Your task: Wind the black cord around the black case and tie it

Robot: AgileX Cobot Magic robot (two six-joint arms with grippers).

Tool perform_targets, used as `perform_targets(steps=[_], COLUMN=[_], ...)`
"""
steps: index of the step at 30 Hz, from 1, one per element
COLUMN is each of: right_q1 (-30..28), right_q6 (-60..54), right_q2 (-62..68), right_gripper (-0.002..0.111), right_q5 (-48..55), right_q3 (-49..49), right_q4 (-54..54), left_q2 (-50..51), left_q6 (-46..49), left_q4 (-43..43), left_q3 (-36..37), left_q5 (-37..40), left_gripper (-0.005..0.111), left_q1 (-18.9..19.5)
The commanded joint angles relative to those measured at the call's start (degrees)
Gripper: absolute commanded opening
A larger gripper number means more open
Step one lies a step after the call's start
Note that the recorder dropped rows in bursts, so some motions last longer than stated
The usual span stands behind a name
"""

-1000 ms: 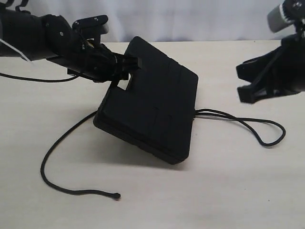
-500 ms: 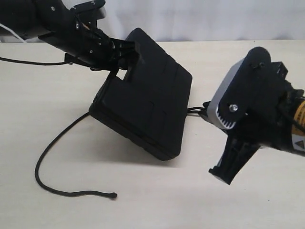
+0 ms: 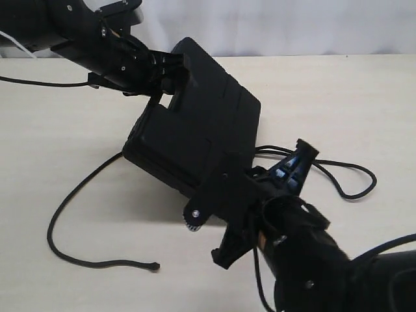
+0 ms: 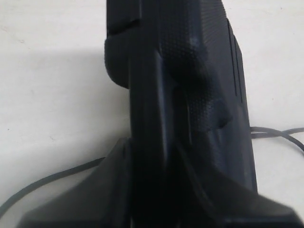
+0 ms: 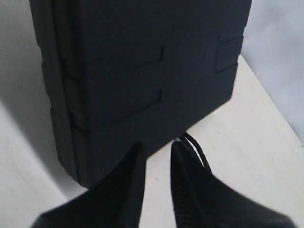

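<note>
The left gripper [image 3: 170,73] is clamped on the handle end of the case [image 3: 208,123], which is held tilted with its low edge on the bench [image 3: 338,97]. The right gripper [image 5: 157,145] is held slightly apart and empty, near that edge. The cord [image 3: 77,195] is seen trailing from beneath the case on 2 sides.

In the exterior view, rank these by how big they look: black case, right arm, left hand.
1. right arm, nearest the camera, so unsure against the case
2. black case
3. left hand
</note>
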Motion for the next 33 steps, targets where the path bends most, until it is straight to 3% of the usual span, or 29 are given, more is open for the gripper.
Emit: perform_targets(steps=[1, 4, 5, 13, 25, 29, 31, 33], right_q1=[0.16, 0.16, 0.16, 0.16, 0.16, 0.16, 0.16, 0.16], right_q6=[12.86, 16.91, 17.55, 21.45, 21.45, 23.66, 24.54, 24.56], right_q2=[5.92, 8.98, 9.45, 15.55, 25.90, 26.87, 26.90, 26.90], right_gripper=[0.059, 0.092, 0.095, 0.096, 0.096, 0.078, 0.060, 0.035], right_q5=[-5.58, -5.31, -5.31, -4.84, 10.04, 13.36, 14.32, 14.32], right_q3=[-0.71, -3.63, -4.54, -10.93, -19.22, -20.04, -20.04, -20.04], right_q4=[-7.37, -7.37, -7.37, -7.37, -7.37, -7.37, -7.37, -7.37], left_q2=[-1.28, -1.28, -1.28, -1.28, -1.28, -1.28, -1.28, -1.28], left_q6=[-0.54, -0.54, -0.54, -0.54, -0.54, -0.54, -0.54, -0.54], left_q4=[-1.75, -1.75, -1.75, -1.75, -1.86, -1.76, -1.76, -1.76], left_q3=[-0.96, -1.06, -1.06, -1.44, -1.44, -1.44, -1.44, -1.44], left_q5=[0.34, 0.34, 0.34, 0.98, 2.06, 1.20, 0.68, 0.52], left_gripper=[0.000, 0.000, 0.000, 0.000, 0.000, 0.000, 0.000, 0.000], left_q1=[0.17, 0.17, 0.17, 0.17, 0.17, 0.17, 0.17, 0.17])
